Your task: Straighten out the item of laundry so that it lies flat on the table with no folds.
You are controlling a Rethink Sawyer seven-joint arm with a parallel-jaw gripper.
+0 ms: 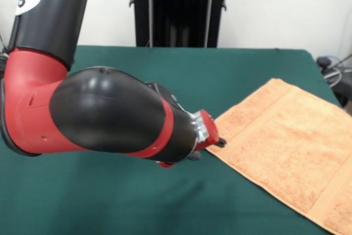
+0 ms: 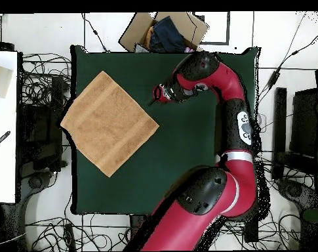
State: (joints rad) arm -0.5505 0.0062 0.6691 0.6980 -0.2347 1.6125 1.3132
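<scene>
On the left of the front view the arm (image 1: 104, 114) fills most of the frame, red & black, its bulky black elbow low over the table (image 1: 99, 202), which is covered in dark green cloth. Moving right, the wrist tapers to a red end piece w/ the gripper (image 1: 220, 142) at its tip, down near the cloth and just beside the towel's nearest corner, poss. touching it, though the fingers are too small and dark to make out, so can't tell if they're spread or pinched. Right of that lies the towel (image 1: 286, 147), peach-orange terry, spread out flat on the table's right side, turned diamond-wise to the table edges; no folds visible, a flat woven band running near the hem along two opposite sides, its far right part cut off by the frame. From overhead the towel (image 2: 109, 123) sits toward the table's left part, one corner reaching the left edge or thereabouts, w/ the gripper (image 2: 153, 101) near its upper right edge. Above the table (image 2: 187, 170), off the cloth, a cardboard box (image 2: 162, 31) holds dark stuff; cables litter the floor around.
</scene>
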